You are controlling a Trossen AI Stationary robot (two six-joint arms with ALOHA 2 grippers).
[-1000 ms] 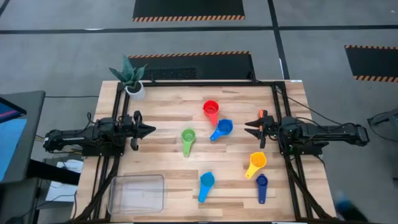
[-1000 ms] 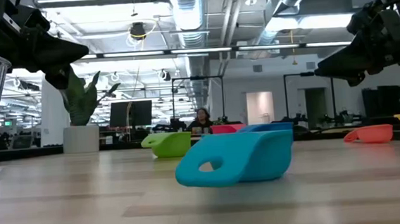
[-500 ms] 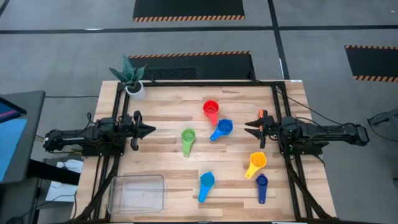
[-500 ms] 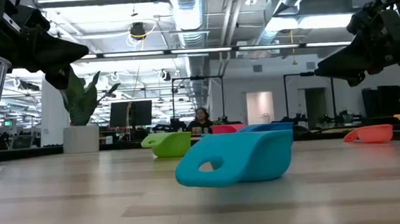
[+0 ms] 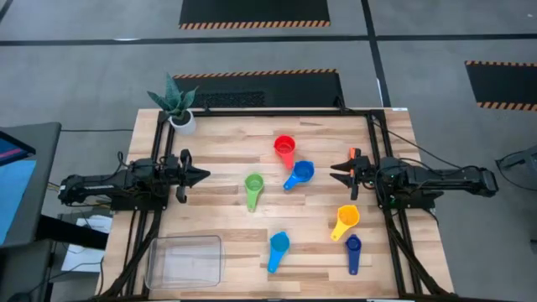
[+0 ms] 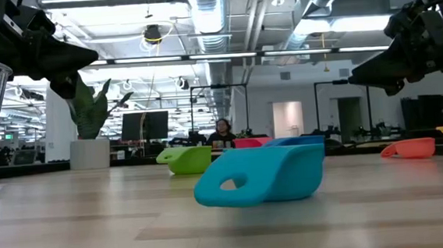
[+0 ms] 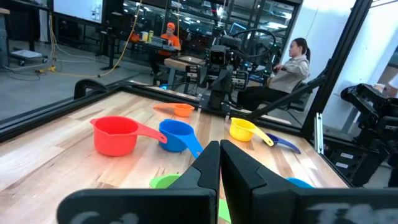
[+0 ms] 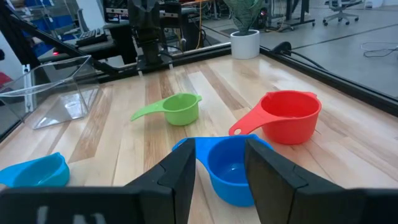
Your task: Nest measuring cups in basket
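Note:
Six measuring cups lie apart on the wooden table, resting on their bases: red, medium blue, green, yellow, light blue and dark blue. The clear basket sits at the near left corner with nothing in it. My left gripper hangs shut above the table's left side, pointing level toward the cups. My right gripper hangs open above the right side, facing the medium blue cup. Neither touches anything.
A white pot with a spiky plant stands at the far left corner. A small orange cup lies under my right gripper. Black frame rails run along the table's edges. Bare wood lies between basket and cups.

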